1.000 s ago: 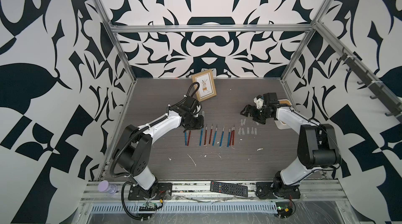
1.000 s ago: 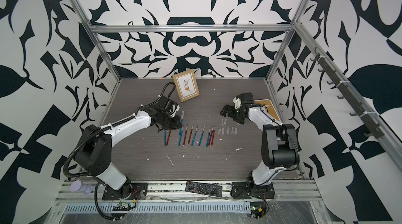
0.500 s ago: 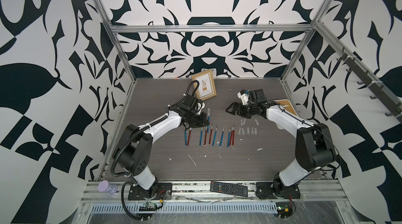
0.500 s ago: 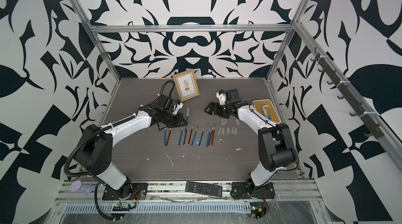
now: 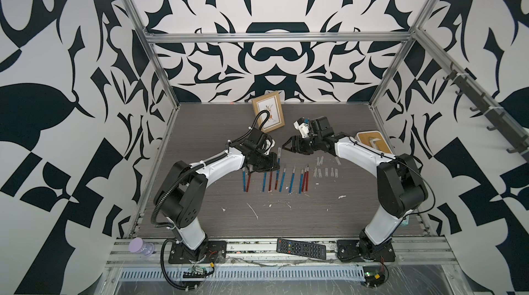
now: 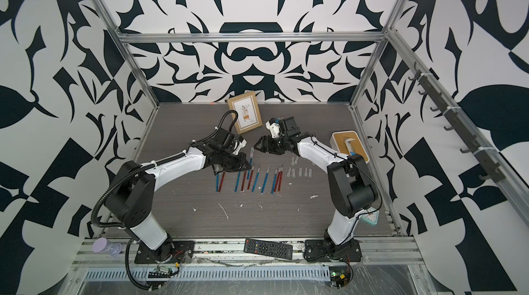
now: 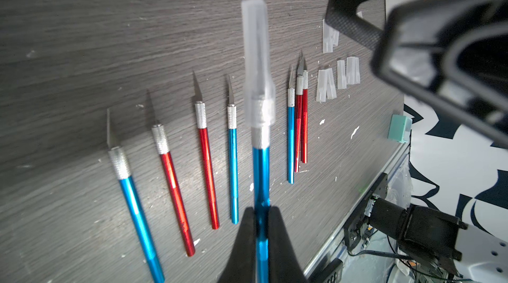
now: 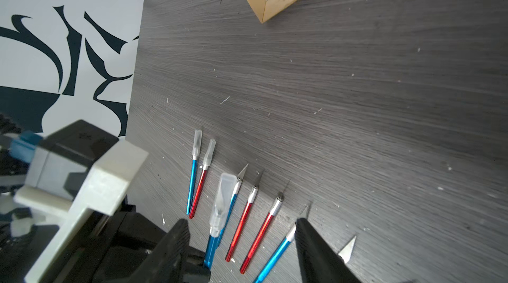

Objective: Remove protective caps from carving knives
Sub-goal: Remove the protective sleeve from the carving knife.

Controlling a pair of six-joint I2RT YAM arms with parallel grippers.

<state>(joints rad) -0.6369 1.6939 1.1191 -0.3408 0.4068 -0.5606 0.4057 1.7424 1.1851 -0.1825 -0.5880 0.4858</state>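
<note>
As the right tool (image 8: 240,222) swings in, jaws narrowing yet empty, the left tool (image 7: 261,214) stays clenched on the blue knife (image 7: 261,174) — lifted off the worktop (image 7: 82,34), cap (image 7: 257,56) still on, pull looks next.

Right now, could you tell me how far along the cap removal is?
Done: most knives in the row lie bare, loose caps beside them. In hand: left gripper clamps a capped blue knife; open right gripper hovers by its cap. Left: that cap plus two capped knives.
</note>
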